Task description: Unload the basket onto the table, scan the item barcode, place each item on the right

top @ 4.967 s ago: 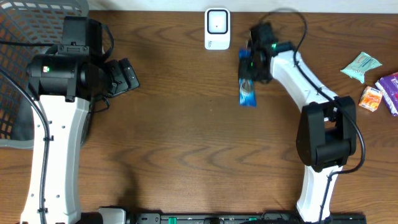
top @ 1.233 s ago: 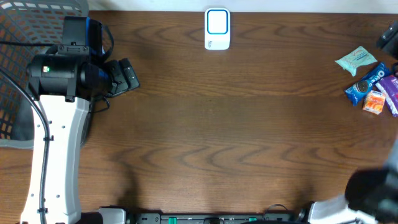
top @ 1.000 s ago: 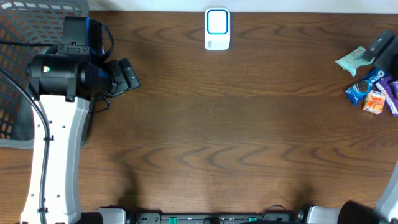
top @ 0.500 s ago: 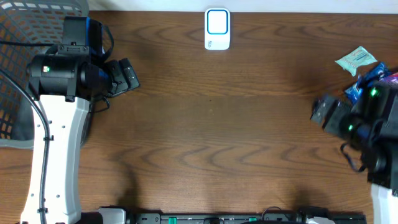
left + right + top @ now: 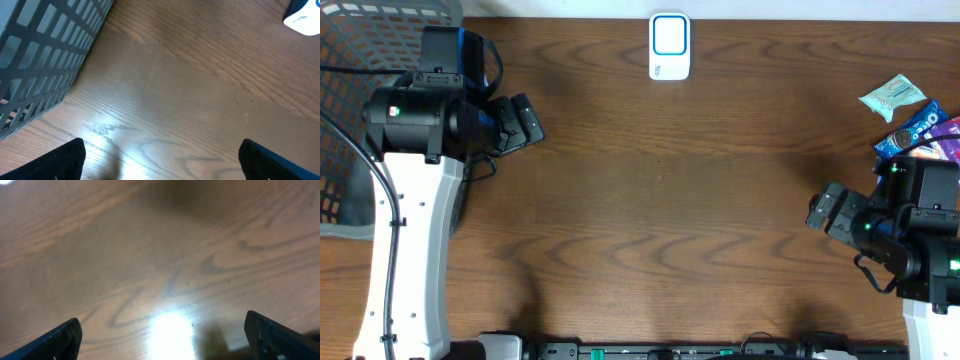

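The white barcode scanner (image 5: 670, 46) with a blue-rimmed window stands at the table's far edge; its corner shows in the left wrist view (image 5: 305, 17). The blue Oreo packet (image 5: 910, 128) lies at the far right between a teal packet (image 5: 893, 97) and a purple packet (image 5: 946, 138). My right gripper (image 5: 826, 212) hovers left of and nearer than that pile, open and empty (image 5: 167, 340), over bare wood. My left gripper (image 5: 528, 122) stays at the far left, open with nothing between its fingers (image 5: 162, 165).
A grey mesh basket (image 5: 360, 60) stands at the far left corner, and its wall fills the left wrist view's upper left (image 5: 45, 55). The right arm's body (image 5: 920, 240) covers the table's right edge below the packets.
The right arm has swung from the packet pile at the right edge back toward the near right of the table, empty. The blue packet rests in the pile. The left arm is still.
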Action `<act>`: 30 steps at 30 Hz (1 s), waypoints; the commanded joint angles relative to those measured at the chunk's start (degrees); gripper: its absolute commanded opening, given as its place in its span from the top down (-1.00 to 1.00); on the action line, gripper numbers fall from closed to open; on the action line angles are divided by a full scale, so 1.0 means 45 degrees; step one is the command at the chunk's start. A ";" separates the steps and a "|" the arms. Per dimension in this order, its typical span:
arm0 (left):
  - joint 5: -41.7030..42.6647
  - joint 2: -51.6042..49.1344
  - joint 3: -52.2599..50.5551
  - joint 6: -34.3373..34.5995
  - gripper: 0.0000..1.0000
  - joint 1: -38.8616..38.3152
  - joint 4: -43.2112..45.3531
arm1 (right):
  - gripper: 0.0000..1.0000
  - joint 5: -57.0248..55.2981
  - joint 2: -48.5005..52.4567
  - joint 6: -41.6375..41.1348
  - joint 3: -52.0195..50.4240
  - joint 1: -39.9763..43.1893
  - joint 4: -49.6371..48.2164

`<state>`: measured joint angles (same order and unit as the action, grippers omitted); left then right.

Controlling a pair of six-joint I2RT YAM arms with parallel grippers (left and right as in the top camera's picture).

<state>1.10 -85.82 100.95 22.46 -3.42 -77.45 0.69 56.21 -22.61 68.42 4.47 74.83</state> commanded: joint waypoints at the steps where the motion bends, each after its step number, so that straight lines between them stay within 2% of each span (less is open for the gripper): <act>1: -0.0204 -0.0063 0.0034 -0.0078 -0.96 0.0053 -0.0024 | -0.99 0.0272 0.0000 -0.0170 -0.0068 -0.0087 0.0423; 8: -0.0204 -0.0063 0.0034 -0.0078 -0.96 0.0053 -0.0019 | -0.99 0.0797 0.0000 -0.0155 -0.0277 -0.0092 0.0398; 15: -0.0204 -0.0063 0.0039 -0.0083 -0.96 0.0053 -0.0024 | -0.99 0.0831 -0.0107 0.0189 -0.1010 -0.0097 -0.0529; 21: -0.0204 -0.0063 0.0039 -0.0078 -0.96 0.0053 -0.0019 | -0.99 0.1127 -0.1719 0.0525 -0.3429 -0.0117 -0.3031; 26: -0.0204 -0.0063 0.0039 -0.0083 -0.96 0.0053 -0.0019 | -0.99 0.3123 -0.4512 0.2433 -0.6319 -0.0112 -0.6037; 30: -0.0204 -0.0063 0.0039 -0.0083 -0.96 0.0053 -0.0024 | -0.98 0.3735 -0.6513 0.2759 -0.8340 -0.0121 -0.8019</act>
<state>1.08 -85.82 100.95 22.46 -3.42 -77.41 13.15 31.27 -13.93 35.75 4.47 42.04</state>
